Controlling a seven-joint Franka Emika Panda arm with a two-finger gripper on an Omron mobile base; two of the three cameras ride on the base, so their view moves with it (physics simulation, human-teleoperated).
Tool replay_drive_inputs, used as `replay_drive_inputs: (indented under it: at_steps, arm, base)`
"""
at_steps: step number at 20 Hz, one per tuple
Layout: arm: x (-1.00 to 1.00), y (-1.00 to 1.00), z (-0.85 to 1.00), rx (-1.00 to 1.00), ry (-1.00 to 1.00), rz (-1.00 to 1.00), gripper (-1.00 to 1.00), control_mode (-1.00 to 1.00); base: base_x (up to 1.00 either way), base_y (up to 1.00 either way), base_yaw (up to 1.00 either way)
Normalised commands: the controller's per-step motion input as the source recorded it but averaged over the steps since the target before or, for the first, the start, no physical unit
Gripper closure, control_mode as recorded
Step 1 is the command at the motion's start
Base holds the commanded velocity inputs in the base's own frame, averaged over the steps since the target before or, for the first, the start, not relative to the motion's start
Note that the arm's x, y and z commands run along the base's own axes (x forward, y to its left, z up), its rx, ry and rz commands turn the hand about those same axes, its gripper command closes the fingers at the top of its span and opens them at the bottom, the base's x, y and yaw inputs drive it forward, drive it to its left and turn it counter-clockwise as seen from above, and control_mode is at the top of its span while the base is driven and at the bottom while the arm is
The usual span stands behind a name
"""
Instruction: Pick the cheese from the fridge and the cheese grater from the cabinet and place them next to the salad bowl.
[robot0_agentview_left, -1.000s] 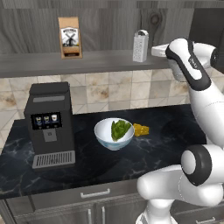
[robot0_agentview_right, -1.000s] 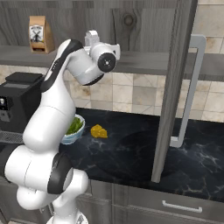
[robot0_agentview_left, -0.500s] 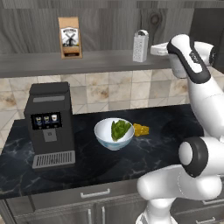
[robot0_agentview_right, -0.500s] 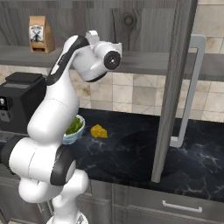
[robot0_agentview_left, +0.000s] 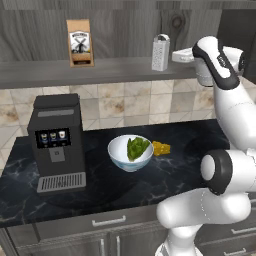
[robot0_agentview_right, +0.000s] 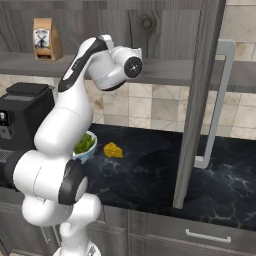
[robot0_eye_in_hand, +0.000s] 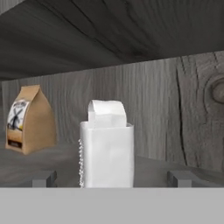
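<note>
Left base view: the small upright grey-white metal cheese grater (robot0_agentview_left: 160, 52) stands on the long flat shelf of the dark grey wood-grain cabinet (robot0_agentview_left: 100, 71), with the white arm's hand raised level with it just to the side. On the black marbled counter (robot0_agentview_left: 100, 177) below, the small yellow-orange lumpy cheese (robot0_agentview_left: 160, 148) already lies just beside the round white salad bowl (robot0_agentview_left: 130, 152) of green leaves, so the grater appears to be the step in hand. A black coffee machine (robot0_agentview_left: 56, 140) stands well apart to one side.

Right base view: the cheese (robot0_agentview_right: 113, 150) and bowl (robot0_agentview_right: 85, 145) sit on the counter behind the arm; the cabinet's open door with its pale bar handle (robot0_agentview_right: 216, 102) hangs nearby.

Hand view: the gripper (robot0_eye_in_hand: 111, 178) stands wide open and empty, its fingertips (robot0_eye_in_hand: 43, 178) either side of the grater (robot0_eye_in_hand: 106, 148), not yet touching. The next move likely calls for easing forward, then closing. The brown paper bag (robot0_eye_in_hand: 29, 119) carries a windmill label; its lettering is too small to read.
</note>
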Motion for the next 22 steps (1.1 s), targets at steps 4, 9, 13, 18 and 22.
replay_drive_inputs:
  at_steps: [4, 9, 13, 18, 22]
  arm:
    - [0.19, 0.0, 0.0, 0.0, 0.02, 0.01, -1.0, -1.0]
    - [0.11, 0.0, 0.0, 0.0, 0.0, 0.02, -1.0, -1.0]
    - [0.16, 0.0, 0.0, 0.0, 0.0, 0.12, -1.0, -1.0]
    - [0.14, 0.0, 0.0, 0.0, 0.03, 0.11, -1.0, -1.0]
    - [0.09, 0.0, 0.0, 0.0, 0.05, 0.04, -1.0, -1.0]
  base:
    - [0.0, 0.0, 0.0]
    - [0.0, 0.0, 0.0]
    - [0.0, 0.0, 0.0]
    - [0.0, 0.0, 0.0]
    - [0.0, 0.0, 0.0]
